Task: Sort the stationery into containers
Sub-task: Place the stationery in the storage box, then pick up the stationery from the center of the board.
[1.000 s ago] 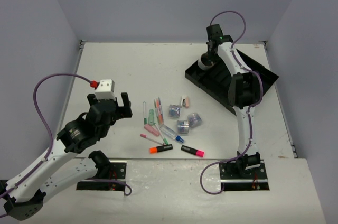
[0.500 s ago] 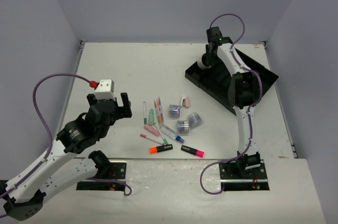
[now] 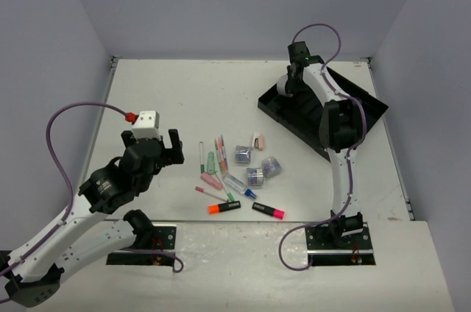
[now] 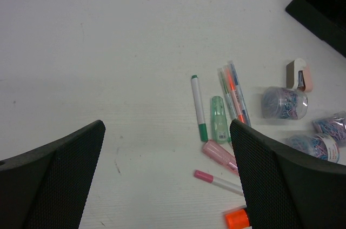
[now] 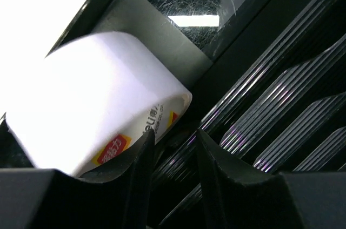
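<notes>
The stationery lies loose mid-table: a green-and-white pen [image 4: 198,107], a pink-capped pen [image 4: 216,180], coloured pens [image 3: 220,146], black highlighters [image 3: 224,208] [image 3: 268,211], a pink eraser [image 4: 299,75] and clear round tubs. My left gripper [image 4: 166,132] hovers open just left of them, holding nothing. My right gripper [image 5: 173,134] is low over the left end of the black tray [image 3: 360,110]. Its fingers stand apart with only tray ridges between them. The white tape ring [image 5: 92,110] lies in the tray against the outer side of the left finger [image 5: 135,159].
The tray [image 4: 319,7] sits tilted at the back right, its ridged compartments [image 5: 281,105] running away from my right gripper [image 3: 285,85]. The left gripper [image 3: 173,146] hangs above bare table. Grey walls close in the table on three sides.
The right gripper's jaws have parted beside the tape ring, which rests in the tray's left end. The left arm has not moved.
</notes>
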